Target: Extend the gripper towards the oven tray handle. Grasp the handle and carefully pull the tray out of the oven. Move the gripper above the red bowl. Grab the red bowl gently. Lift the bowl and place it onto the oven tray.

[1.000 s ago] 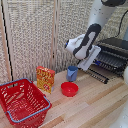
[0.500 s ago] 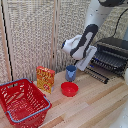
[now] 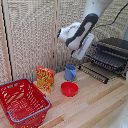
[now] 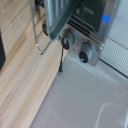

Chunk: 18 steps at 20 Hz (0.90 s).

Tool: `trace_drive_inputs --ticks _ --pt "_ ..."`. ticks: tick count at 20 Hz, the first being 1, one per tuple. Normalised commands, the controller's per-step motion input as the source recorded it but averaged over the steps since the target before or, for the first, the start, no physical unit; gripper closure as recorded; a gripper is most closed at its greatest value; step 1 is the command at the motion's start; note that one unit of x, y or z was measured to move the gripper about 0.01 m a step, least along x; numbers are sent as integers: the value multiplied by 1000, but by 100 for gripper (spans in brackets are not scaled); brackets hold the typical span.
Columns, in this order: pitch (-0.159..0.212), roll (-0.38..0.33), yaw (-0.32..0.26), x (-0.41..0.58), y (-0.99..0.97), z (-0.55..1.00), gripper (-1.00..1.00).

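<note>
Pale slatted panels stand behind a light wooden table [image 3: 95,107], and I take what's on it from the exterior view's left to its right. Nearest the left edge sits a red mesh basket [image 3: 21,102], out of my way. Just beyond it stands a small yellow-and-red box [image 3: 45,78]; it carries print, but too blurred for me to read. Next comes a blue cup [image 3: 70,73], and just in front of it the red bowl [image 3: 69,89], upright in open space where I judge I could come down on it from above. My gripper [image 3: 85,48] hangs above and to the right of the cup, angled toward the oven [image 3: 110,55], with my jaws wide open. The tray [image 3: 95,73] juts from the oven's front, sloping toward the table, so there is a landing place for the bowl. In the wrist view the oven's knobs [image 4: 86,52] face me; no lettering is legible.
</note>
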Motion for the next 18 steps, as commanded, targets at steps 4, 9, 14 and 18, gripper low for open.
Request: trace_drive_inputs --ticks 4,9,14,18 --pt "2 174 -106 -1 539 433 -100" --pt "-43 215 -196 -75 422 305 -100" --pt "-100 230 -163 -198 433 225 -100" --pt "-131 243 -150 -232 416 207 -100"
